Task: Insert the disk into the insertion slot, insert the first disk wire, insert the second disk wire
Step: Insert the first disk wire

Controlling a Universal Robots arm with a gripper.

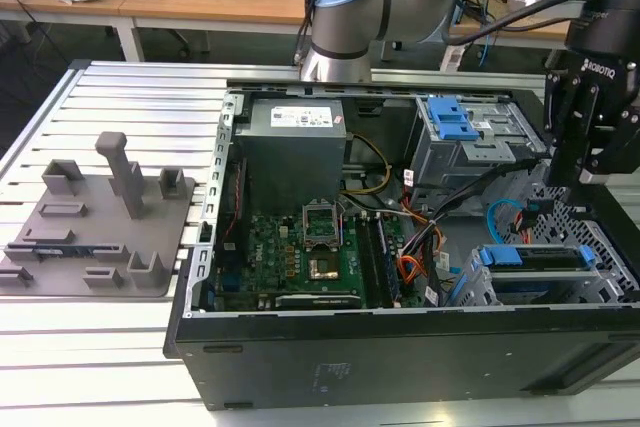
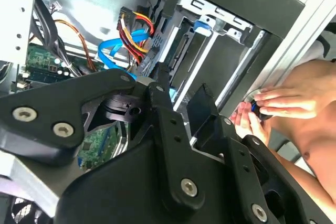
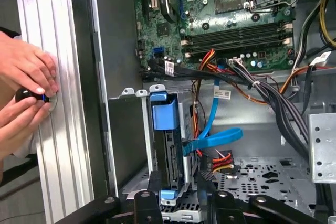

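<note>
The disk (image 1: 532, 257), in its bright blue carrier, lies inside the insertion slot (image 1: 468, 285), the grey perforated cage at the case's front corner on the exterior view's right. In the first wrist view the disk (image 3: 169, 140) stands on edge in the cage (image 3: 131, 129). My black gripper (image 1: 585, 179) hangs partly closed just above it. A blue flat wire (image 3: 212, 140) and a red-yellow-black wire bundle (image 3: 223, 160) lie loose beside the disk. In the second wrist view the gripper (image 2: 181, 95) is over the cage (image 2: 210, 45).
A person's hands (image 3: 26, 85) grip a small black knob on the ribbed aluminium table (image 3: 58, 129) just outside the case wall. The taller bay with a blue latch (image 1: 450, 122), the motherboard (image 1: 300, 247) and cable bundles (image 3: 273, 98) crowd the case. A grey fixture plate (image 1: 95, 222) lies at the exterior view's left.
</note>
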